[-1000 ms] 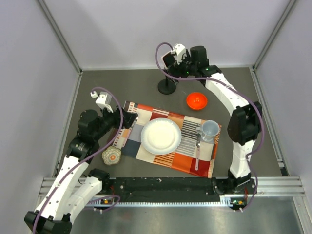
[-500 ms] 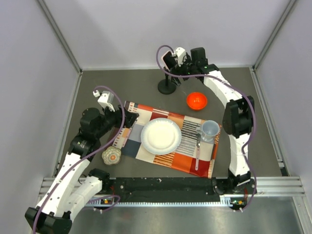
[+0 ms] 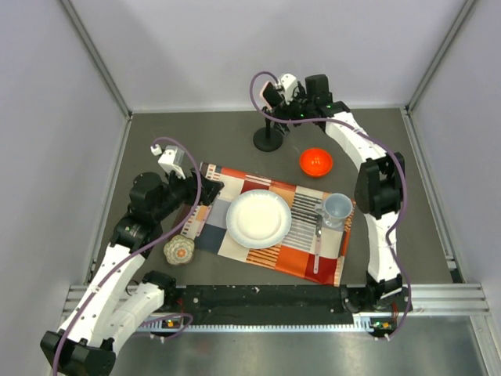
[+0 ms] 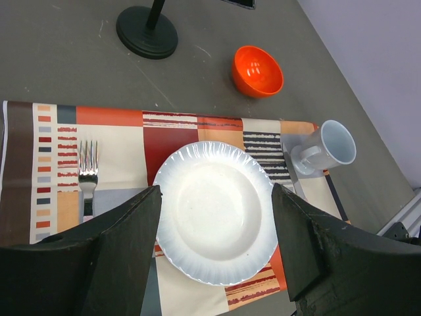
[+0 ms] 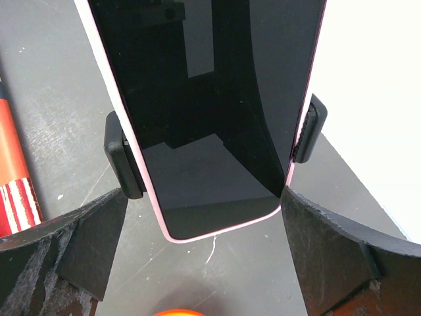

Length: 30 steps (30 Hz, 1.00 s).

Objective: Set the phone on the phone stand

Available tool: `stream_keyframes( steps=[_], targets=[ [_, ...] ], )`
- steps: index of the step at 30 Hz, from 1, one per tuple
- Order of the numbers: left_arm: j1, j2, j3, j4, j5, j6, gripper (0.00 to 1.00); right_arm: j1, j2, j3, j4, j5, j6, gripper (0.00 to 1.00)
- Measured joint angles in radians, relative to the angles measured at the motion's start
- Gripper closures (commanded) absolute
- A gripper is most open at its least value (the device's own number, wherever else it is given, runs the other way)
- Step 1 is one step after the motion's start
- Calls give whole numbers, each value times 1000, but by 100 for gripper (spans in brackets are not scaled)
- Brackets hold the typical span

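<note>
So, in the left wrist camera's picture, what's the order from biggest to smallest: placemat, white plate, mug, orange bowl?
1. placemat
2. white plate
3. mug and orange bowl look about alike; the bowl lies farther from the camera, so I won't rank them.

I'm running this from afar in a lab test cell: plain pale lilac wall panels (image 3: pixel 39 157) in silver aluminium framing (image 3: pixel 99 61) box in a dark grey tabletop (image 3: pixel 196 141), with a striped orange-and-red cloth placemat (image 3: pixel 270 258) staged like a dining setting.
</note>
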Motion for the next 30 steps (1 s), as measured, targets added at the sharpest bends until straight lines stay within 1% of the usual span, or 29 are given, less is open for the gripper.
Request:
stream_keyframes(
  steps=[7,10,14,20,24,30],
  targets=[
    [0,0,0,2,1,-1,27,-8,-1,-3,0,-27,8,4],
    [0,5,0,5,6,-5,28,-12,-11,-22,6,-48,36,7],
    [0,4,0,8,16,-11,28,-11,-27,-49,19,-58,108,8],
    [0,3,0,8,19,-14,28,14,-81,-111,25,-4,232,7],
    [0,3,0,8,19,-16,28,56,-132,-162,8,40,299,6],
    [0,-8,0,7,19,-16,28,83,-181,-172,-10,59,307,1]
  ],
)
